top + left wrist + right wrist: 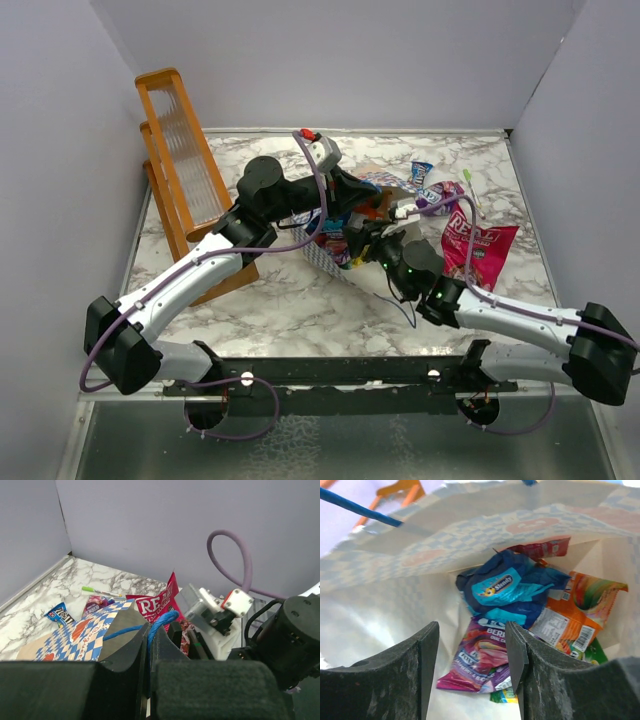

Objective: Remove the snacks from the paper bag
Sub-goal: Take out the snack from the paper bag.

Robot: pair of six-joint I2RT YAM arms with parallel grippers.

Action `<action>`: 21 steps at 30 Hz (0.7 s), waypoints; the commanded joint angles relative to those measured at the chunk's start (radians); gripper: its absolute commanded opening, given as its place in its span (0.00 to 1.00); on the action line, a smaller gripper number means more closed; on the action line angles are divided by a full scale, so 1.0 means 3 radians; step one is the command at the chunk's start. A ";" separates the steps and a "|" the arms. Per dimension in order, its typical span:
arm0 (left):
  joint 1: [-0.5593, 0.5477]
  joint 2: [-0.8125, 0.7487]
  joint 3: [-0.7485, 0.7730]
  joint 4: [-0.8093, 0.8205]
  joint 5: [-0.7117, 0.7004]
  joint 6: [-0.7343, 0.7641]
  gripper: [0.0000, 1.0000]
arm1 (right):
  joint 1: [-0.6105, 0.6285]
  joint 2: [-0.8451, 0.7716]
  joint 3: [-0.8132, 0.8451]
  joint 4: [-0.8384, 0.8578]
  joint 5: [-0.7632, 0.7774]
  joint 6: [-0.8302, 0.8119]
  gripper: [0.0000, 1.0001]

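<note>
The blue-and-white checkered paper bag point(322, 258) lies mid-table with its mouth held up. My left gripper point(372, 203) is shut on its blue cord handle point(162, 622) in the left wrist view point(148, 630). My right gripper point(352, 243) is open inside the bag's cream interior point(380, 610), jaws either side of a purple berry packet point(482, 657) in the right wrist view point(472, 635). Behind it lie a blue packet point(502, 587), an orange bag point(570, 620) and a red packet point(542, 547). Outside the bag lie the pink-red "REAL" pouch point(480, 250), a small blue packet point(421, 172) and a purple packet point(440, 195).
An orange wooden rack point(185, 170) stands at the back left beside the left arm. A green-tipped stick point(468, 190) lies near the purple packet. Grey walls close the table on three sides.
</note>
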 commanded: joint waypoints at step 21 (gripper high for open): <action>-0.0034 -0.0063 0.0006 0.0304 0.0197 -0.0200 0.00 | -0.0372 0.1996 0.0493 0.2148 0.0490 -0.0255 0.59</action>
